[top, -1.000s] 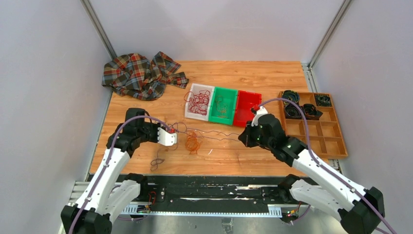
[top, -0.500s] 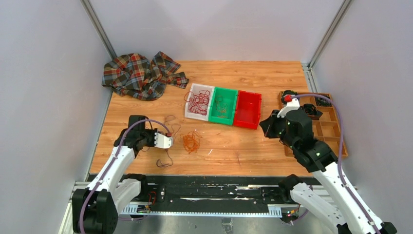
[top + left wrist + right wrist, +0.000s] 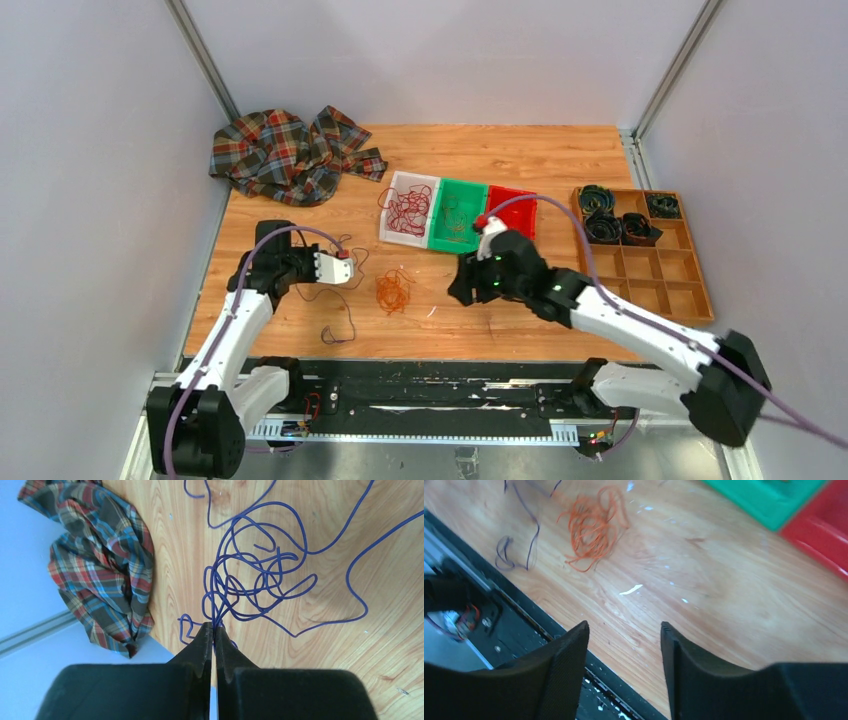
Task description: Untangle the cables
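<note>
Now my left gripper [image 3: 214, 627] is pinched shut on the purple cable [image 3: 260, 575], whose loops lie just left of the orange cable bunch [image 3: 591, 527]. My right gripper [image 3: 624, 629], jaws apart and empty, hovers right of that bunch, so its reach runs leftward.

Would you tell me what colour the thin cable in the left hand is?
Purple cable; left wrist view shows it best.

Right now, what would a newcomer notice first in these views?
The left gripper stands out, shut on a loose tangle of thin purple cable at the left. In the middle lies a bunch of orange cable, with the open right gripper right of it. A crumpled plaid cloth sits in the far left corner.
</note>
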You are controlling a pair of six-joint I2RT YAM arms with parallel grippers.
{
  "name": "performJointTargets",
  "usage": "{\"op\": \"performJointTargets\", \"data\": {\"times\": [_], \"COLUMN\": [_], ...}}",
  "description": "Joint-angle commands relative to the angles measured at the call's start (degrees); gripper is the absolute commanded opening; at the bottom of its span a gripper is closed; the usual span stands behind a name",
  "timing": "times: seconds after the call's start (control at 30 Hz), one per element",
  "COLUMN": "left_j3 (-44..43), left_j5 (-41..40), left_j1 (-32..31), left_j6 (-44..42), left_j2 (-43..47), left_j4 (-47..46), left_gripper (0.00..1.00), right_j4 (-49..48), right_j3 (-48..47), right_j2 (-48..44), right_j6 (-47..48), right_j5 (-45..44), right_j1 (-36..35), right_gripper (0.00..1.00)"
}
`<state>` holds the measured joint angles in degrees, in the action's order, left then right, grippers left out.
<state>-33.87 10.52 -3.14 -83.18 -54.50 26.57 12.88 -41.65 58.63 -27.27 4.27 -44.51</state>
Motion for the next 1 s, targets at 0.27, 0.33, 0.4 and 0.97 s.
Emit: {"op": "performJointTargets", "data": {"times": [0.27, 0.33, 0.4, 0.97], "left_j3": [-3.7, -5.7, -7.1, -11.0], "left_j5": [9.3, 14.6, 18.1, 30.1], "left_j1": [2.3, 2.3, 2.2, -2.3], "left_j6": [8.3, 9.9, 10.2, 8.1], "left_j2": [-0.8, -0.4, -0.1, -1.3], "left_j4": [4.9, 9.2, 13.9, 17.5], "left_gripper": [0.34, 0.44, 0.57, 0.76], "right_j4": [-21.2, -25.1, -27.8, -31.7], "right_j3": [-17.8, -18.2, -18.7, -19.9], "right_j2": [35.3, 38.3, 41.0, 45.6], "right_j6": [11.8, 13.5, 15.2, 19.4], "right_j5": [5.4, 6.0, 5.8, 0.4], "right_j1": [-13.2, -13.5, -13.6, -13.5], "right_gripper": [0.57, 0.55, 0.53, 0.01]}}
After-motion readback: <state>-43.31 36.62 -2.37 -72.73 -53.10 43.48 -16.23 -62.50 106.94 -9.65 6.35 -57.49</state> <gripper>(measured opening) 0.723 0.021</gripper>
